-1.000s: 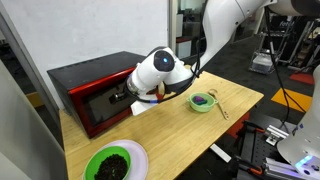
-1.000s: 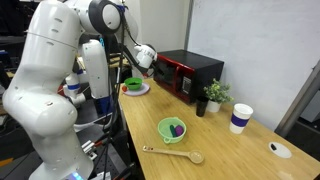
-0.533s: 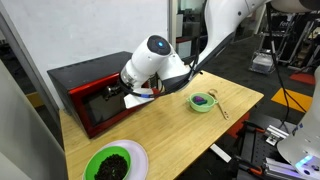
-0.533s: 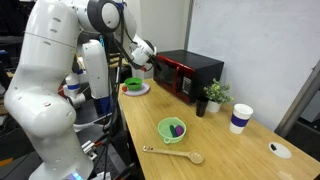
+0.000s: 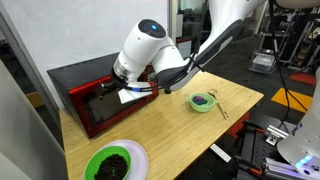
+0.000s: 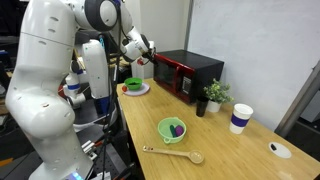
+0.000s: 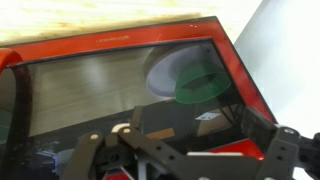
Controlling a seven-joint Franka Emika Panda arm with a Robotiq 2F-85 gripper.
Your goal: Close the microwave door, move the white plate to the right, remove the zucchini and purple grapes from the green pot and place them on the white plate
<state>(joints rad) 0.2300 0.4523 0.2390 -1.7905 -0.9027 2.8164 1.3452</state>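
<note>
The red microwave's door (image 5: 97, 108) with its dark window faces the table and looks pushed to; it also shows in an exterior view (image 6: 172, 77) and fills the wrist view (image 7: 110, 85). My gripper (image 5: 123, 93) hovers just in front of the door, open and empty, with its fingers spread in the wrist view (image 7: 185, 160). The white plate (image 5: 139, 154) carries a bright green bowl of dark contents. The pale-green pot (image 5: 203, 102) holds the purple grapes (image 6: 177, 129). The zucchini is in the pot too.
A wooden spoon (image 6: 176, 154) lies near the pot. A small potted plant (image 6: 213, 95) and a white-and-blue cup (image 6: 240, 118) stand beside the microwave. The table edge runs close to the plate (image 6: 143, 90).
My arm has swung up and along the microwave front toward its far end. The gripper stays open. Pot, plate and grapes have not moved.
</note>
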